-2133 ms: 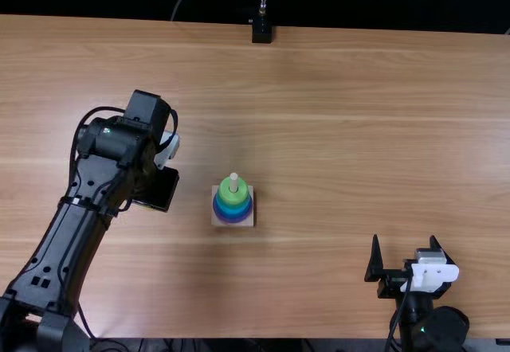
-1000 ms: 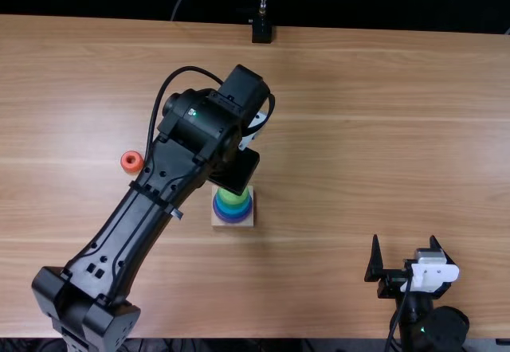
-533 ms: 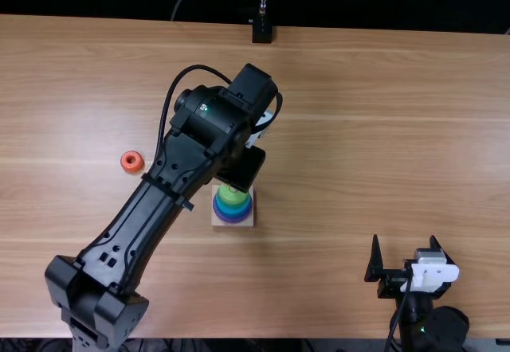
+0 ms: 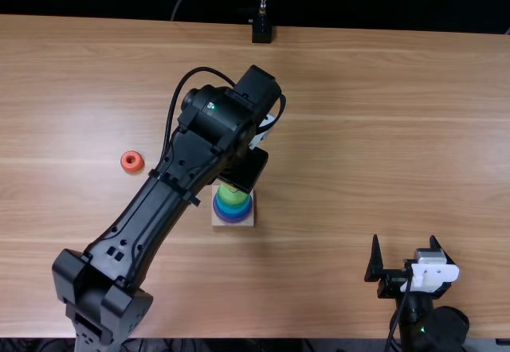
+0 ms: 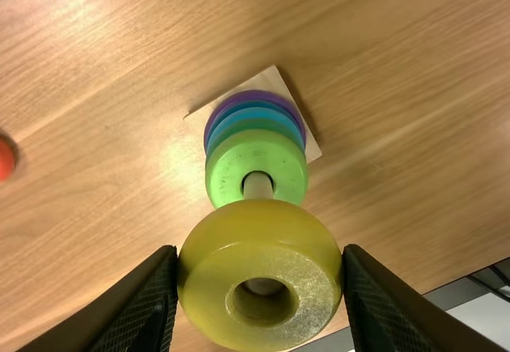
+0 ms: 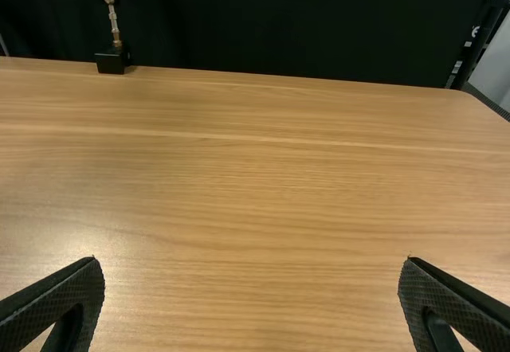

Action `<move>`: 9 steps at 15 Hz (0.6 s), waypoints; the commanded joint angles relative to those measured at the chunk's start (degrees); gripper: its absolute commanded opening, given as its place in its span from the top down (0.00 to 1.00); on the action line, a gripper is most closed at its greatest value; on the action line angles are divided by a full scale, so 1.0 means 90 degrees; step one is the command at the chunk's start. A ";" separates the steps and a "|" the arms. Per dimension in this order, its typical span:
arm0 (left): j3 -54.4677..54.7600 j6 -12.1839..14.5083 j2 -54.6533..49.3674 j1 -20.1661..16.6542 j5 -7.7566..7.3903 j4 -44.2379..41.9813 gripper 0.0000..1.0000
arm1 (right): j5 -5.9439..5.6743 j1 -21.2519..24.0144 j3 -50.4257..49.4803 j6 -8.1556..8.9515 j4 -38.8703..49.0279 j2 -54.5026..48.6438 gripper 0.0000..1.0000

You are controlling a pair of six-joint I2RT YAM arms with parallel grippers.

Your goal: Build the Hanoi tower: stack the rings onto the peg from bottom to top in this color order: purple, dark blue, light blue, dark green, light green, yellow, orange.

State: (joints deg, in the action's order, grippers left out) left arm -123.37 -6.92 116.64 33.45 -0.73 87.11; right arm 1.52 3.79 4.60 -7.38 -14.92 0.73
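Swung rightward since earlier, the black left hand (image 5: 260, 255) clasps a glossy yellow ring (image 5: 259, 246) above the pale round peg (image 5: 257, 185) near the top view's centre, where misalignment could snag it on top.

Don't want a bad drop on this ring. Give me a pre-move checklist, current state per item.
1. Left claw gripping yellow ring: ok, fingers shut on its sides.
2. Light green ring on top of the stack, so yellow is next: ok.
3. Yellow's hole lined up with peg: cannot tell, the ring hides part of the peg.
4. Yellow seated: not ok, it's held above the stack.
5. Orange ring available for last: ok, on the table left of the stack.
6. Right claw away from the peg: ok, open, off to the right near the table's near edge.
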 commanded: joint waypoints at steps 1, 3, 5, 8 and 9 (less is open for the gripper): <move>-0.0169 -0.0075 0.0204 0.0072 -0.0141 0.0012 0.01 | -0.0005 0.0047 -0.0433 0.0011 -0.0459 -0.0081 0.00; -0.0159 -0.0075 0.0214 0.0053 -0.0727 0.0001 0.00 | -0.0016 0.0047 -0.0433 0.0011 -0.0459 -0.0081 0.00; -0.0198 -0.0063 0.0204 0.0014 -0.0821 -0.0023 0.00 | -0.0016 0.0047 -0.0433 0.0011 -0.0459 -0.0081 0.00; -0.0315 -0.0063 0.0155 -0.0025 -0.0833 -0.0140 0.00 | -0.0005 0.0047 -0.0433 0.0011 -0.0459 -0.0081 0.00; -0.0403 -0.0052 0.0155 -0.0065 -0.0786 -0.0140 0.00 | -0.0016 0.0047 -0.0433 0.0011 -0.0459 -0.0081 0.00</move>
State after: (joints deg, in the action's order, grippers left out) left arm -124.81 -7.16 117.38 33.21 -7.03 85.95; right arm 1.52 3.79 4.60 -7.38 -14.94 0.73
